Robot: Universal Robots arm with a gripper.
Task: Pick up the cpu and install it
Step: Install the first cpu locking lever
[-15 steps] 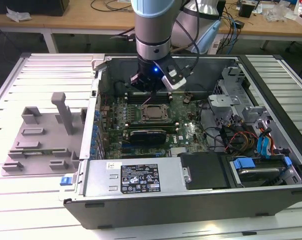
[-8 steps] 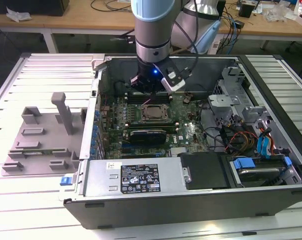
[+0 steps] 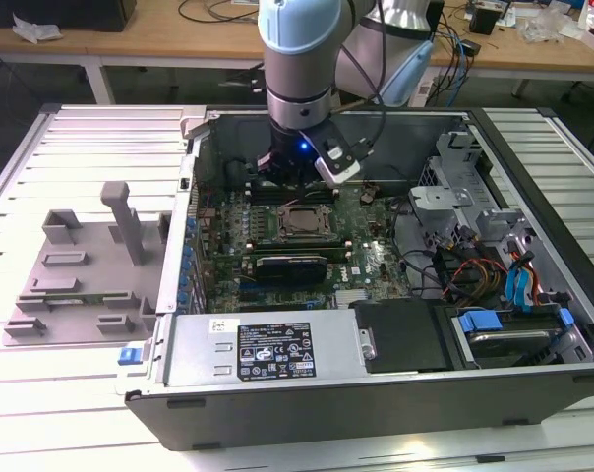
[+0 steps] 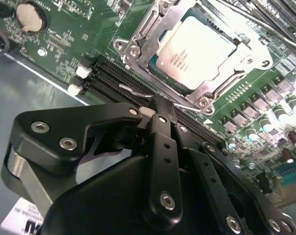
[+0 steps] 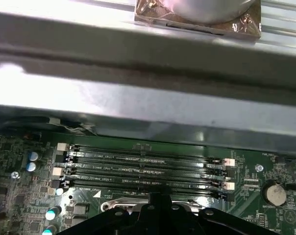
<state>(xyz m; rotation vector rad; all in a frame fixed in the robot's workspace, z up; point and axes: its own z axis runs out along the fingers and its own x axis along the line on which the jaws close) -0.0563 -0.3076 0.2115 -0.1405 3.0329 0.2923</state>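
1. The cpu (image 4: 196, 53) sits in the socket frame (image 4: 138, 41) on the motherboard (image 3: 366, 258).
2. The end effector (image 4: 160, 105) hovers just beside it, fingers pressed together, holding nothing.

Bright even overhead light, glare on the cpu (image 4: 196, 50) lid, blurred near claw (image 4: 160, 110).
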